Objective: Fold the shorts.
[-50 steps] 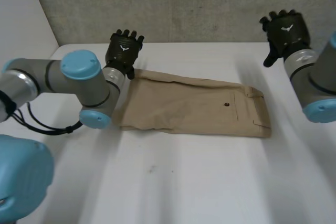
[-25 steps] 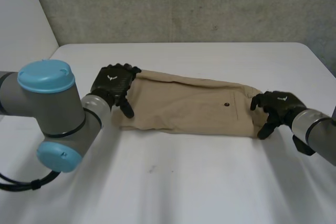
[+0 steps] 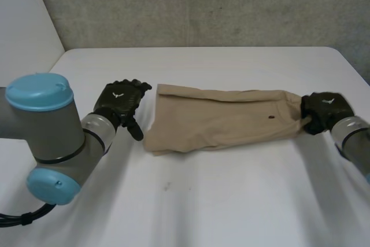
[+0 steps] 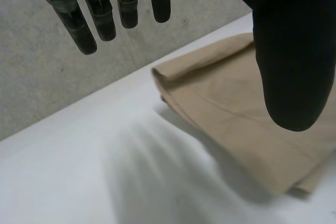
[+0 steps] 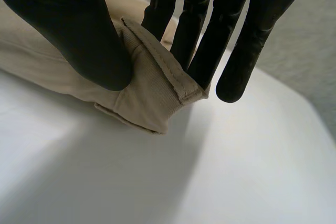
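Pinching shorts [image 3: 219, 118], right robot hand [image 3: 324, 110]

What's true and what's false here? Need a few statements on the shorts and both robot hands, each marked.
1. The right robot hand pinches the waistband end of the shorts between thumb and fingers. True.
2. The left robot hand grips the leg end of the shorts. False: its fingers are straight and it holds nothing, off to the side of that end.
3. The shorts hang over the edge of the table. False: they lie wholly on the white tabletop.
4. A dark button shows on the shorts near the end held by the right robot hand. True.
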